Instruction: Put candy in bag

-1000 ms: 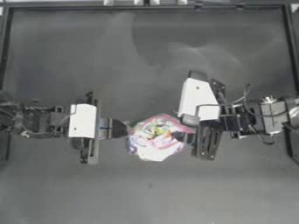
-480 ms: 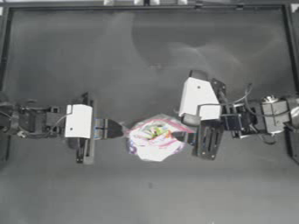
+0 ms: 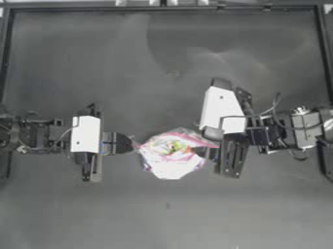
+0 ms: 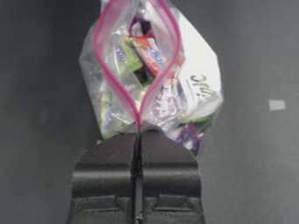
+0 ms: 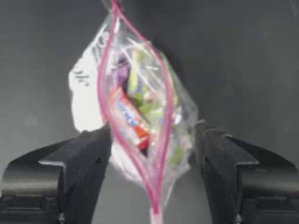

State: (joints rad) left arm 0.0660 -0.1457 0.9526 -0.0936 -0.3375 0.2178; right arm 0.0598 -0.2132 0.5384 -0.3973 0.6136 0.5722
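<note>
The bag (image 3: 170, 154) is a clear zip bag with a pink seal strip, resting between the two grippers at the table's middle. My left gripper (image 3: 130, 144) is shut on the seal's left end; in the left wrist view the gripper (image 4: 139, 133) pinches the strip where its two sides meet. The bag (image 4: 175, 87) has its mouth gaping. A red-orange candy (image 4: 149, 54) with a white middle lies inside among yellow, green and pink sweets. My right gripper (image 3: 211, 148) stands open with one jaw on each side of the bag's right end (image 5: 140, 100). The candy (image 5: 130, 119) shows through the mouth there too.
The dark table (image 3: 166, 58) has a raised frame along its back and sides. A small white speck (image 4: 276, 104) lies on the surface beside the bag.
My left arm has drawn a little to the left with the bag's corner in its jaws. The right arm has hardly moved.
</note>
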